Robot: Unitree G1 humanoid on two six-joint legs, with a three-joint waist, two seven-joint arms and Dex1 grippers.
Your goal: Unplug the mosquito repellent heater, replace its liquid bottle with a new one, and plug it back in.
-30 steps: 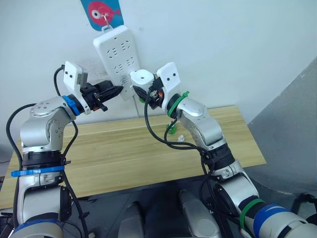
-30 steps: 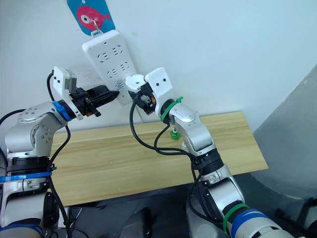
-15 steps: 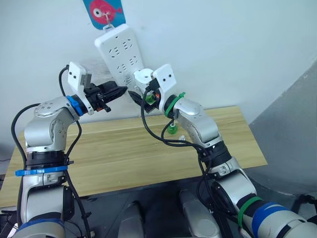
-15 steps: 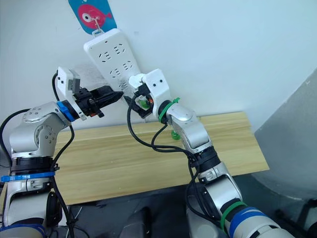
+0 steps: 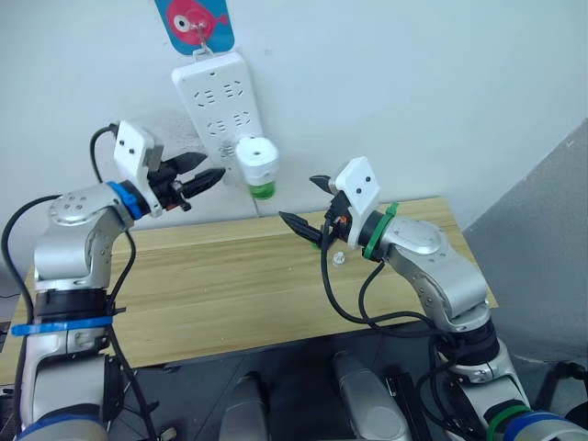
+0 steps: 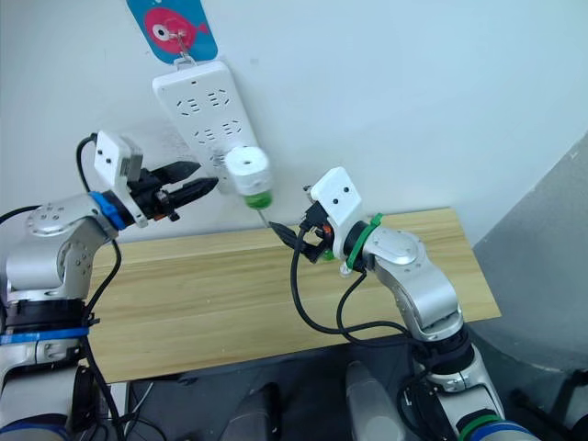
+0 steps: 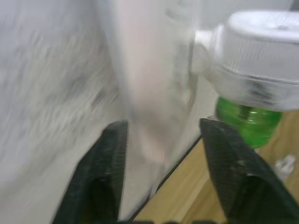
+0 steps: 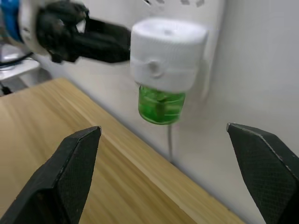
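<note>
Mosquito repellent heater is sitting plugged into the white power strip at upper centre of the head views, a green bottle hanging beneath it. We are holding our left gripper just left of it with fingers spread and empty. We are hovering our right gripper lower right of it, over the wooden table, fingers wide apart and gripping nothing.
</note>
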